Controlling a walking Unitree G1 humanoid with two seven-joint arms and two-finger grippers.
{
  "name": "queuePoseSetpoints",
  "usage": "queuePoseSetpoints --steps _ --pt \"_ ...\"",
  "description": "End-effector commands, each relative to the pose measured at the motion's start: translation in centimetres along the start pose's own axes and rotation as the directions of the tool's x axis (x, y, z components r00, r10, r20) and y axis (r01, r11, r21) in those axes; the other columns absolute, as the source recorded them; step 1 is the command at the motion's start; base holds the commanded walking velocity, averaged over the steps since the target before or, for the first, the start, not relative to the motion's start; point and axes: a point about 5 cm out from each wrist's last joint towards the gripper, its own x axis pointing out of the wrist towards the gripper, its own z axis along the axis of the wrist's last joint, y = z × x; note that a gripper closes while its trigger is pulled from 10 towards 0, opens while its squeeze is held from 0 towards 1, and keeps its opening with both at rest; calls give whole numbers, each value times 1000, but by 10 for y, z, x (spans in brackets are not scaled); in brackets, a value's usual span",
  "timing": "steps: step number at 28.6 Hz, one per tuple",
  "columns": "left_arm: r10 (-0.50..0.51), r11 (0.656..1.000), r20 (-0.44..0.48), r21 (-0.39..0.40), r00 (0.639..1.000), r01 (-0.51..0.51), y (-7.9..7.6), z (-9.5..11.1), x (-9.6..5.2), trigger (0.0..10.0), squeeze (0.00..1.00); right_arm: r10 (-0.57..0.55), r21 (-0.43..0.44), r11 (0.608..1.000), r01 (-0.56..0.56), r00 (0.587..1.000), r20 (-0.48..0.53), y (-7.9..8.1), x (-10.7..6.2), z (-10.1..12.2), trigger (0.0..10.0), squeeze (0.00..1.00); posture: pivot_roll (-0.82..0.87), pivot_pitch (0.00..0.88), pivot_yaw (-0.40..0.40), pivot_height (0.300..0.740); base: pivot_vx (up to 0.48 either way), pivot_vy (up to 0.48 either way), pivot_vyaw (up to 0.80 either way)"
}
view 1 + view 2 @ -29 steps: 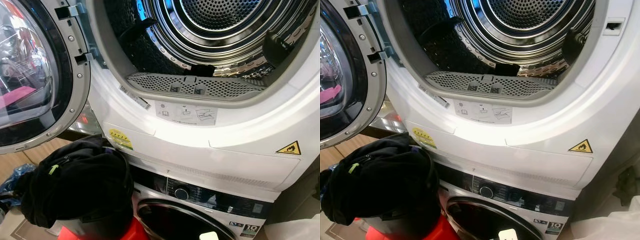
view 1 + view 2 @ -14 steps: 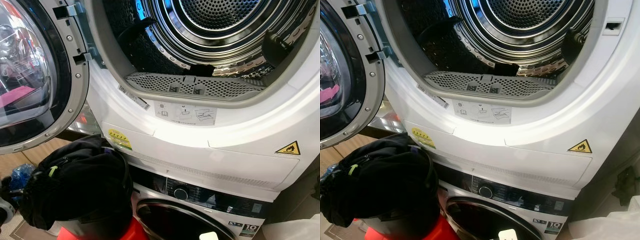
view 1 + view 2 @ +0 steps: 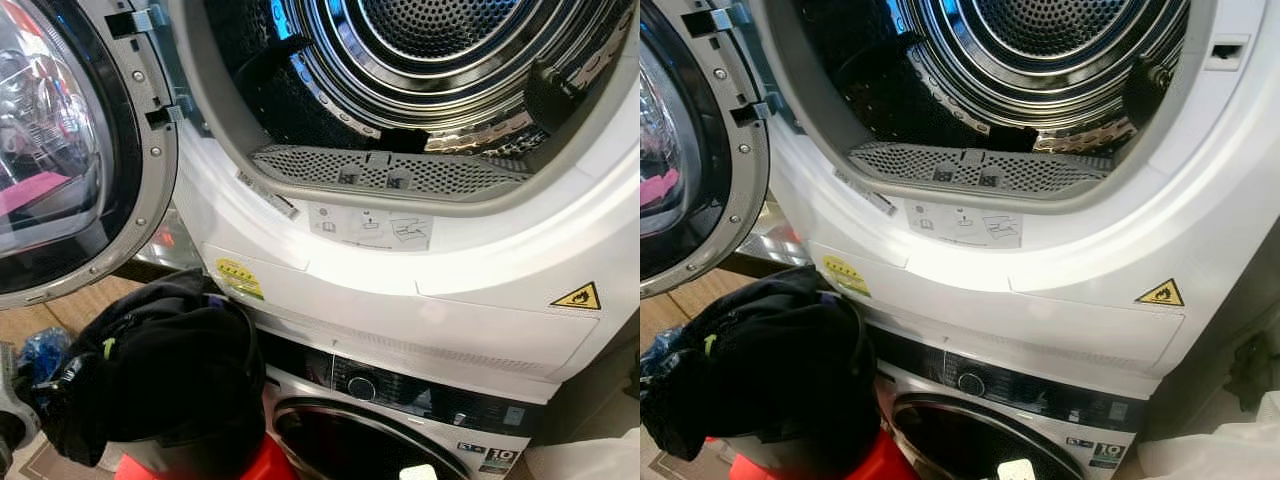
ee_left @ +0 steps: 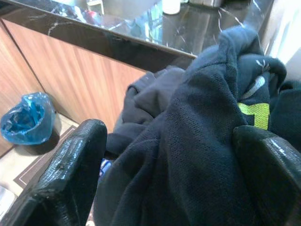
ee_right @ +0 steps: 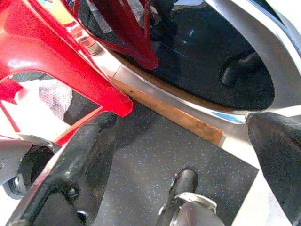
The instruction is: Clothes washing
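Left gripper (image 4: 171,155) sits w/ its two black fingers (image 4: 70,174) spread wide, and the dark clothes (image 4: 197,136) bulge up between them, a lime-green tag (image 4: 254,115) near the far finger. Fabric fills the gap, but can't tell if either finger actually presses on it; jaws not closed. Beyond the gripper, past the heap, a wood-panel cabinet (image 4: 70,80) under a dark marble counter (image 4: 188,28); off to one side on the floor, a crumpled blue bag (image 4: 26,120).

From the head cam: the clothes pile (image 3: 160,375) is heaped in a dark basket (image 3: 190,455) standing on something red (image 3: 265,465), at the robot's lower left. Just beside the pile, on the right, a stacked pair of machines. Upper one, the dryer (image 3: 480,270), has its door (image 3: 70,150) swung open to the left, above the pile. Its drum (image 3: 440,60) is open to view, w/ a perforated lint filter (image 3: 390,170) along the lower lip and a dark paddle on the drum's left wall. Below it, the washer (image 3: 400,430) w/ control dial (image 3: 362,387), door shut.

Right gripper (image 5: 181,155) hangs low w/ fingers wide apart, holding nothing. Ahead of it: dark speckled floor mat (image 5: 155,165), a red plastic stool (image 5: 51,52), and the washer's dark glass door (image 5: 207,52) w/ a chrome rim.
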Motion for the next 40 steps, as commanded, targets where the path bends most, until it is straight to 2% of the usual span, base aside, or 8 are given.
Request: queuePoseSetpoints --steps 1,21,25,27,29,33,39,40 --pt "24 1000 -32 21 999 -23 3 -1 2 10000 1000 7 9 1000 -7 1000 -2 5 0 -1 10000 0 67 0 143 740 0 0 0" --pt "177 984 -238 75 955 -164 3 -37 7 10000 1000 4 5 1000 -4 1000 3 5 0 -1 10000 0 62 0 138 740 0 0 0" --pt "249 968 -317 64 915 -242 7 -49 6 10000 1000 2 5 1000 -2 1000 4 4 0 -1 10000 0 56 0 139 740 0 0 0" --pt "249 964 -320 -8 914 -266 4 -50 8 10000 1000 0 5 1000 0 1000 1 3 0 -1 10000 0 55 0 140 740 0 0 0" --pt "145 971 -269 -146 952 -189 -9 -42 14 10000 1000 -3 4 1000 3 1000 -6 1 0 -2 10000 0 52 0 139 740 0 0 0" --pt "48 948 -252 -292 967 -123 -19 -36 20 10000 1000 -4 4 1000 4 1000 -2 1 0 -1 10000 0 51 0 140 740 0 0 0" --pt "28 920 -308 -364 951 -145 -22 -43 20 10000 1000 -6 6 1000 6 1000 4 1 0 1 10000 0 46 0 144 740 0 0 0" --pt "15 924 -324 -357 946 -137 -23 -46 19 10000 737 -6 11 1000 6 1000 5 1 0 1 10000 0 47 0 144 740 0 0 0"
